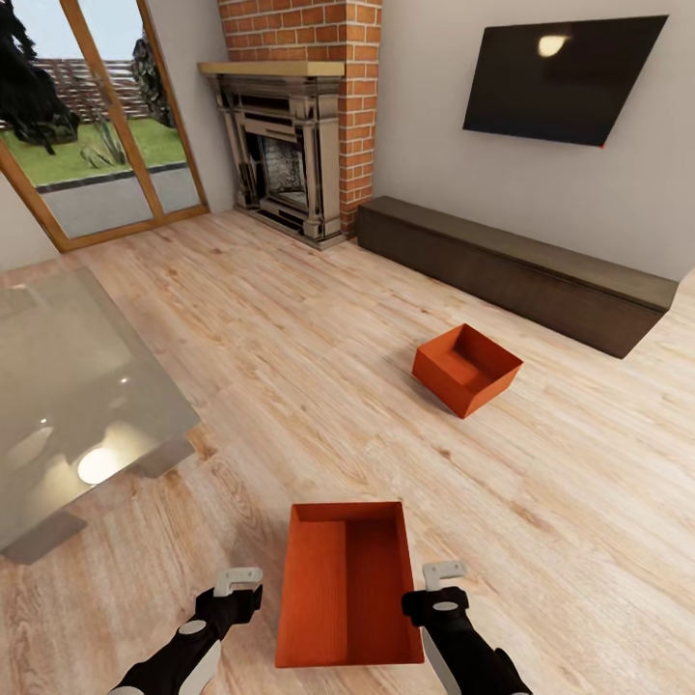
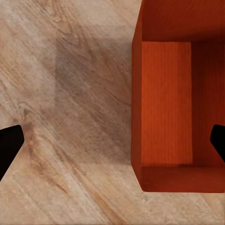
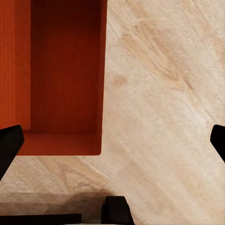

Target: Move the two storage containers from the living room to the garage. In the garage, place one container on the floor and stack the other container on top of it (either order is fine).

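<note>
Near container: orange-red lidless rectangular bin [image 1: 347, 584] with a finely ribbed bottom, on the light wood-plank floor [image 1: 290, 328] close to the robot, between the two claws.
Far container: matching orange-red bin [image 1: 466, 368], farther off and to the right, well apart from the first, near the long dark low cabinet [image 1: 516, 270].
Left claw [image 1: 237, 582]: just left of the near bin, fingers spread wide, holding nothing.
Right claw [image 1: 442, 579]: at the bin's right wall, fingers wide apart, empty; contact cannot be told.
Surroundings: brick fireplace [image 1: 294, 116] far, wall-mounted black TV [image 1: 563, 77] right, glass-topped table [image 1: 68, 386] left, glazed wooden doors [image 1: 97, 116] far left.
</note>
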Tool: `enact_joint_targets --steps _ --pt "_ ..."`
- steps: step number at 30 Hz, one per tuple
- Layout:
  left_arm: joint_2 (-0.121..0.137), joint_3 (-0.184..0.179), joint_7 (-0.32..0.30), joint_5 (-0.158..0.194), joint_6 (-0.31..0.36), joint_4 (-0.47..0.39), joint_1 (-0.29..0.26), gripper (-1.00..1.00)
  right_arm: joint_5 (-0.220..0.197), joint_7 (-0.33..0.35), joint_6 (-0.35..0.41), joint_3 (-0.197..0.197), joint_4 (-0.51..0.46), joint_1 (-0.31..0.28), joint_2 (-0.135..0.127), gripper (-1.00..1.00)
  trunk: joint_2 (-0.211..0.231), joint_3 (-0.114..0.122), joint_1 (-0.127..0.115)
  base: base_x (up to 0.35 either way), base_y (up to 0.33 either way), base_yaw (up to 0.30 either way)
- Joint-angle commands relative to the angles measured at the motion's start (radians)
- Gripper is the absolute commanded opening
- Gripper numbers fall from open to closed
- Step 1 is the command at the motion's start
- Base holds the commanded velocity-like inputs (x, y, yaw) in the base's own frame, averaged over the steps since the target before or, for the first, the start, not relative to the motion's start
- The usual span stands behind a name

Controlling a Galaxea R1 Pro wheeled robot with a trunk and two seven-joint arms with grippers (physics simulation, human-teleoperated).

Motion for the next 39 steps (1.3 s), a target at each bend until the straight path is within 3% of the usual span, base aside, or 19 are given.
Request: enact_joint_targets --steps 1,10,14,23,28,39 --pt "0.001 -0.009 0.006 0.009 -0.003 -0.002 -0.001 1.0 0.008 -0.004 0.01 0.006 -0.003 0.0 0.0 1.0 -0.008 -0.004 0.004 0.0 0.0 0.0" --pt "0.002 -0.009 0.006 0.007 -0.002 -0.013 -0.005 1.0 0.012 -0.011 0.013 0.02 -0.031 -0.03 0.008 1.0 -0.071 -0.032 0.038 0.0 0.0 0.0" --pt "0.003 -0.01 0.011 0.006 0.001 -0.014 -0.044 1.0 0.012 -0.012 0.013 0.022 -0.037 -0.059 0.01 1.0 -0.099 -0.045 0.054 0.0 0.0 0.0" --pt "0.003 -0.01 0.013 0.005 0.002 -0.016 -0.101 1.0 0.013 -0.011 0.013 0.023 -0.039 -0.091 0.006 1.0 -0.099 -0.045 0.054 0.0 0.0 0.0" --pt "0.004 -0.01 0.011 0.005 0.002 -0.044 -0.105 1.0 0.013 -0.01 0.013 0.022 -0.039 -0.107 0.002 1.0 -0.127 -0.057 0.069 0.0 0.0 0.0" --pt "0.005 -0.01 0.013 0.006 0.0 -0.064 -0.105 1.0 0.013 -0.01 0.012 0.018 -0.042 -0.11 -0.001 1.0 -0.127 -0.057 0.069 0.0 0.0 0.0"
